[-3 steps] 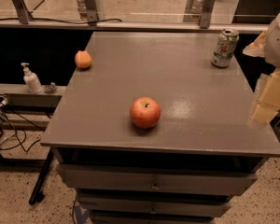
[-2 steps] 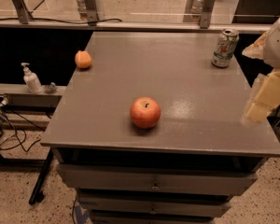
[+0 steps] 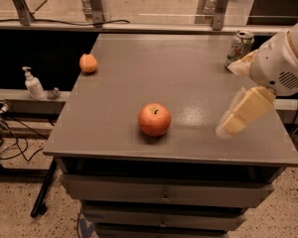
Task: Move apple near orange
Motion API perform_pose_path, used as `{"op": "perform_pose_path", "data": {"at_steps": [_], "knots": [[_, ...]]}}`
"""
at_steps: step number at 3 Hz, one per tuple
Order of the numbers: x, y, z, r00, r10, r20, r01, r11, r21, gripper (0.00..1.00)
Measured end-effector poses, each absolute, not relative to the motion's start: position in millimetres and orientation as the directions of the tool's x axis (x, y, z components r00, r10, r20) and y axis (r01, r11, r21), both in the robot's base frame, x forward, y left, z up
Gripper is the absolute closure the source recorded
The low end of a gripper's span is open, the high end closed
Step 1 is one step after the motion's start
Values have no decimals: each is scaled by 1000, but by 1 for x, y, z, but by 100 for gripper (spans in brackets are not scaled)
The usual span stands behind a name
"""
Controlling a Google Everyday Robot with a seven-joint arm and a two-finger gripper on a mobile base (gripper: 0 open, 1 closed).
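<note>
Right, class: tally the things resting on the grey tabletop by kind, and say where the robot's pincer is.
Fruit: 2, the apple and the orange
Drink cans: 1, the can
Total: 3
The pincer hangs over the right side of the table, to the right of the apple.

Near the front edge of the grey table (image 3: 179, 68), a little left of centre: 1 apple (image 3: 154, 119), round, red with a yellowish-orange blush, upright, dark stem dimple on top. At the far left edge, well apart from it: 1 orange (image 3: 88, 63), smaller, round, matte, plain. Hanging over the table's right front, right of the apple and not touching it: the gripper (image 3: 233, 123).
</note>
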State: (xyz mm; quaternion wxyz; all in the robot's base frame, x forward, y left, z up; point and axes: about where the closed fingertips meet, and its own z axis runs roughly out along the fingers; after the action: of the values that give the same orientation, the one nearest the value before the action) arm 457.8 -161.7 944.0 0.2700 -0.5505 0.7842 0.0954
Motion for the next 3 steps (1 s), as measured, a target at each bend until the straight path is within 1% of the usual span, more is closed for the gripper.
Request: {"op": "perform_pose_path", "data": {"at_steps": [1, 3], "knots": [[468, -127, 933, -225, -749, -623, -924, 366, -107, 0], [479, -74, 900, -232, -640, -732, -937, 350, -9, 0]]}}
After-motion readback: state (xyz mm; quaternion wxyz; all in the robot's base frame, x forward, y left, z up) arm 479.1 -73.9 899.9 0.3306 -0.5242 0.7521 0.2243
